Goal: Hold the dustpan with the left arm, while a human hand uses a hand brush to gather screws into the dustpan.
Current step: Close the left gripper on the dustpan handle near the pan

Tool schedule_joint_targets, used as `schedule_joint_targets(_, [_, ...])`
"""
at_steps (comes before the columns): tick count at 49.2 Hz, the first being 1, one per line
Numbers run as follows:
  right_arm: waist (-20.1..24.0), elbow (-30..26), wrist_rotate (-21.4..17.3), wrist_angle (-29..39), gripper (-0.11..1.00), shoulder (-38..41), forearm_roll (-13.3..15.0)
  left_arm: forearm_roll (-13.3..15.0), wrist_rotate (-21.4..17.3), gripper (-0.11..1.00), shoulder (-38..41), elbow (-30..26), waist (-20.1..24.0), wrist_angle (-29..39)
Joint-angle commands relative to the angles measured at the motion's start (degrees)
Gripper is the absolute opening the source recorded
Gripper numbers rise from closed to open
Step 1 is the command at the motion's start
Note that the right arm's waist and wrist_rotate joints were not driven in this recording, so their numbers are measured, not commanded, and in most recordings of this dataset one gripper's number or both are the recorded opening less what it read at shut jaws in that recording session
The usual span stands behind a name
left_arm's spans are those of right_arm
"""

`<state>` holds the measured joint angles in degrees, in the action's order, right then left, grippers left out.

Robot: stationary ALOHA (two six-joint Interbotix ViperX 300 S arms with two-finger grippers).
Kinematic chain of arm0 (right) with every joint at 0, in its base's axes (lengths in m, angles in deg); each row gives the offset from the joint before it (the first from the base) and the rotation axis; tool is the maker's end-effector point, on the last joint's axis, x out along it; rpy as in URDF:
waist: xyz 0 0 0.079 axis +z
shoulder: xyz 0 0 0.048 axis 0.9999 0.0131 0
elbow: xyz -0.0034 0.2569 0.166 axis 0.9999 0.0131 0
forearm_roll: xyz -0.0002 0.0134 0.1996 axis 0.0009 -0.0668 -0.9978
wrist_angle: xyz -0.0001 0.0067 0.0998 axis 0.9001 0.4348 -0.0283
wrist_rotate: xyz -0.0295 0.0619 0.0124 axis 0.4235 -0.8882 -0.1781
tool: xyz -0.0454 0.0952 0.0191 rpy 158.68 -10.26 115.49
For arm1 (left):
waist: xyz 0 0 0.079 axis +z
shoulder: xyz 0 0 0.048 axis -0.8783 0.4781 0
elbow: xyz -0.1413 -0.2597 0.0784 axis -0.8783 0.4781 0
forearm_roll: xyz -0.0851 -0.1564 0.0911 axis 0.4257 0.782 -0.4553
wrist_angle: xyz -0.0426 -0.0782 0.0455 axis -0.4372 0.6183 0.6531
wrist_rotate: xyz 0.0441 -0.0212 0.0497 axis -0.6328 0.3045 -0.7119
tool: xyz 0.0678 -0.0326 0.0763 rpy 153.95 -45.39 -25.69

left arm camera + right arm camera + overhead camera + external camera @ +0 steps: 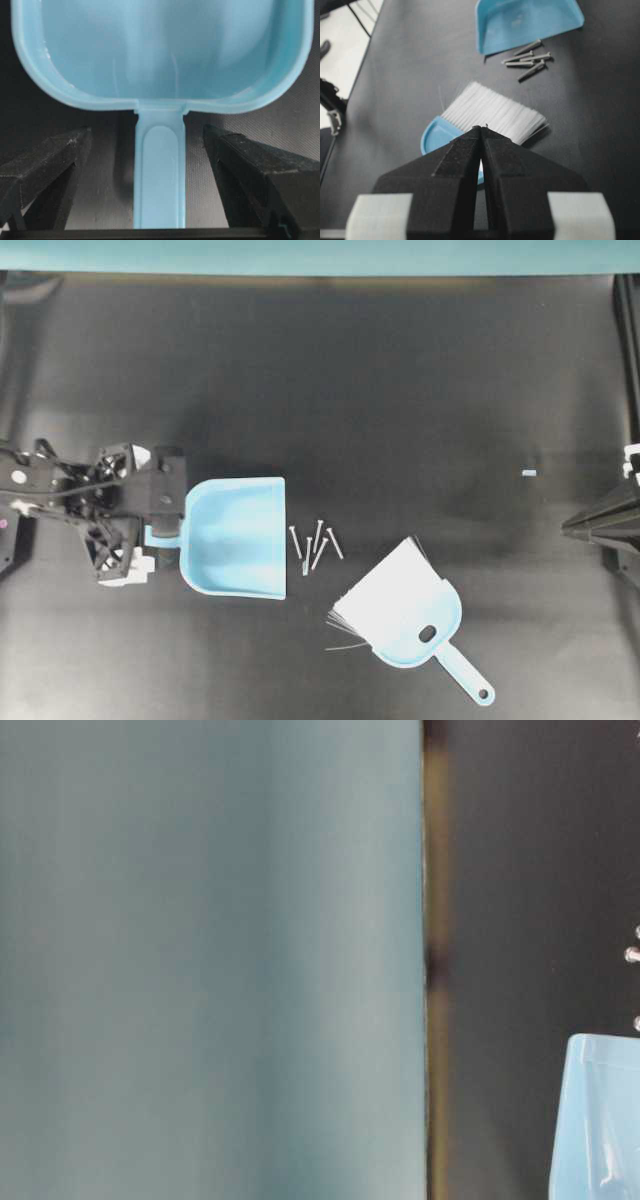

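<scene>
The light blue dustpan [235, 537] lies flat on the black table, its open edge facing right; it also shows in the left wrist view [160, 50] and the right wrist view [525, 22]. My left gripper [165, 530] is open, with one finger on each side of the dustpan's handle [159, 175] and a gap on both sides. Several screws [315, 543] lie just off the dustpan's open edge. The hand brush [400, 605] lies to their lower right, white bristles toward them. My right gripper [481, 127] is shut and empty at the right edge [570, 528]. No human hand is in view.
A small white scrap [529, 472] lies on the table at the right. A teal wall [320, 255] runs along the far edge and fills most of the table-level view [200, 960], where a corner of the dustpan [600, 1120] shows.
</scene>
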<state>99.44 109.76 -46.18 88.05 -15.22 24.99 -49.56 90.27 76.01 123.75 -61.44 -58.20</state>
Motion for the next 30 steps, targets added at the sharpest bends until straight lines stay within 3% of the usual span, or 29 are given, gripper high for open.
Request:
schedule_joint_targets(1, [0.0,-0.26,0.0,-0.62,0.0,0.26,0.0,-0.09,-0.18,0.87,0.44,-0.35,0.09,-1.85])
schedule_joint_targets(30, [0.0,-0.18,0.0,-0.53,0.0,0.26,0.0,-0.09,0.26,0.87,3.16,0.35,0.09,-5.8])
